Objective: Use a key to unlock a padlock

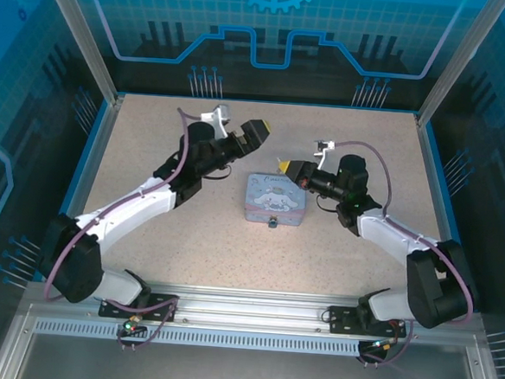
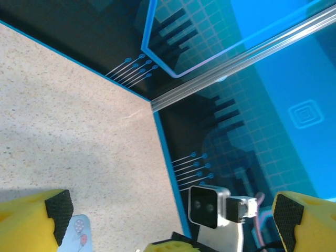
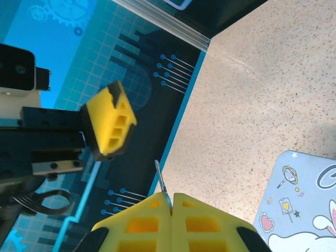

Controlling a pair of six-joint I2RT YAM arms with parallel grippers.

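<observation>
Speckled beige tabletop (image 1: 151, 156) lies inside blue translucent walls (image 1: 273, 17) printed with a circuit pattern. In the right wrist view the right gripper (image 3: 171, 197) has its two yellow fingers (image 3: 142, 223) pressed flat together, and the key (image 3: 160, 179) is pinched in the seam between them: a thin, dark-grey metal sliver that sticks straight out past the fingertips, its tip free in the air. From above, this gripper (image 1: 284, 166) hangs just beyond the far edge of the pale blue-grey box (image 1: 274, 195), whose lid carries a cartoon figure and small drawings. The padlock (image 1: 274, 220) sits at the middle of the box's near edge, a tiny dark speck too small for any detail. The left gripper (image 1: 258, 131) hangs above the table farther back and a little to the left, close to the right one but apart from it. Its wrist view shows the left gripper (image 2: 173, 210) spread wide, the black-padded yellow fingertips (image 2: 56, 208) at opposite sides of the picture with nothing between them; a corner of the box (image 2: 79, 233) lies below, and the right arm's wrist camera (image 2: 209, 206) faces it.
</observation>
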